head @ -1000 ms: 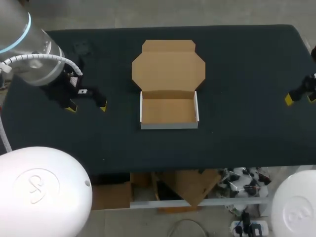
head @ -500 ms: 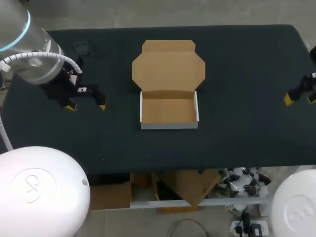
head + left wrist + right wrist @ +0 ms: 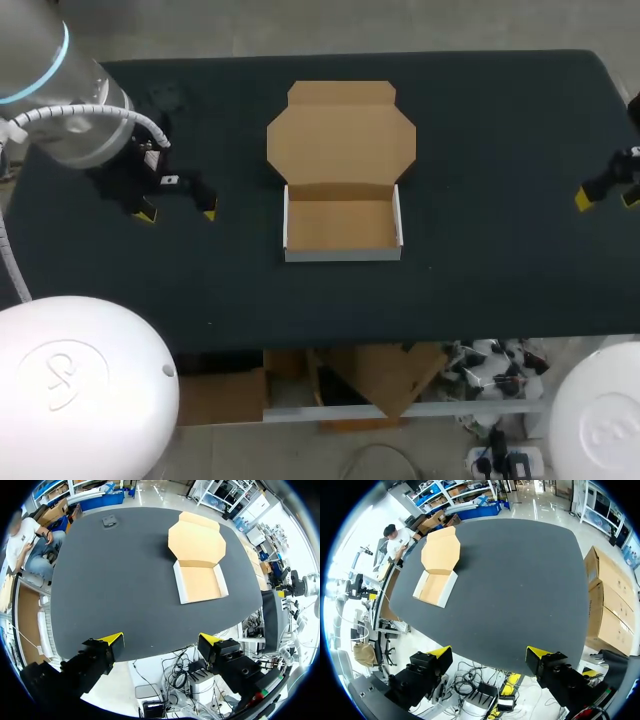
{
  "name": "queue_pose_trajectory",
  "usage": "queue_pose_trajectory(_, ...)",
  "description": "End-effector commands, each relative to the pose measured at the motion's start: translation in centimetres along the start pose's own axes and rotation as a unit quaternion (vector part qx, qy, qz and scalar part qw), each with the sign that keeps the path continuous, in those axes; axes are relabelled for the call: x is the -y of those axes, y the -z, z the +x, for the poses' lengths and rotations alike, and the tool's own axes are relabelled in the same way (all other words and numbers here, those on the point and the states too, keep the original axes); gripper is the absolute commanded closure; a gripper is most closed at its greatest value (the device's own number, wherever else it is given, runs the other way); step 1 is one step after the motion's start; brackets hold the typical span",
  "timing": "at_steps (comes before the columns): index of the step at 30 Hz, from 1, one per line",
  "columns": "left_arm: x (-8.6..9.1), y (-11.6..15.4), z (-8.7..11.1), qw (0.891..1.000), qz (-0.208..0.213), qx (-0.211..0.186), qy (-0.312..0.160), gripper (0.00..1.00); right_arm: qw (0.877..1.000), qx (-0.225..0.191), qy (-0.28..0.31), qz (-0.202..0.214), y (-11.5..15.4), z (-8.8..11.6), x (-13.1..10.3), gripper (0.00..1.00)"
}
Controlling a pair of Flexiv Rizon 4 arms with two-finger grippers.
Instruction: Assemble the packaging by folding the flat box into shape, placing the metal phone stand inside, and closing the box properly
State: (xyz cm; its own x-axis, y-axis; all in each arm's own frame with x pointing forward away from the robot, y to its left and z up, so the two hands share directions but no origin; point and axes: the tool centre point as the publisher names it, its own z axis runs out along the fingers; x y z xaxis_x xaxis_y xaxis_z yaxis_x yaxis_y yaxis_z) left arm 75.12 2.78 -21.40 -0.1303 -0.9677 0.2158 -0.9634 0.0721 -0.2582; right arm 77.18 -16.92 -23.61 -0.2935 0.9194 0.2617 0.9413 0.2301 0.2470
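The cardboard box [image 3: 343, 226] stands folded at the table's middle, its tray empty and its lid [image 3: 342, 135] lying flat open behind it. A small dark grey object, likely the phone stand [image 3: 109, 521], lies near the far left corner, faint in the head view [image 3: 165, 97]. My left gripper [image 3: 177, 213] hovers open left of the box, holding nothing. My right gripper [image 3: 608, 198] is open at the table's right edge, also empty. The left wrist view shows the box [image 3: 200, 582] ahead of the left gripper [image 3: 161, 640]. Far ahead of the right gripper [image 3: 489, 653] the box [image 3: 436, 587] shows in the right wrist view.
The black table [image 3: 480, 150] carries only the box and the small grey object. Wide bare cloth lies on both sides of the box and along the front edge.
The left gripper has crept slightly toward the table's far side. The right gripper has barely shifted to the left. The box has not moved.
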Motion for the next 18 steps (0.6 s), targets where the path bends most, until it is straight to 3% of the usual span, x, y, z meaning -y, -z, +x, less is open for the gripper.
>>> queue_pose_trajectory(1,0.5,-0.2,0.4,1.0,-0.004,0.006,0.001,0.0,1.0,-0.001,-0.001,0.002,-0.1,-0.1,-0.3,0.0)
queue_pose_trajectory(18,0.9,-0.7,-0.2,1.0,-0.005,0.013,0.008,0.0,1.0,-0.001,-0.002,-0.004,-0.4,-0.4,-1.4,0.0)
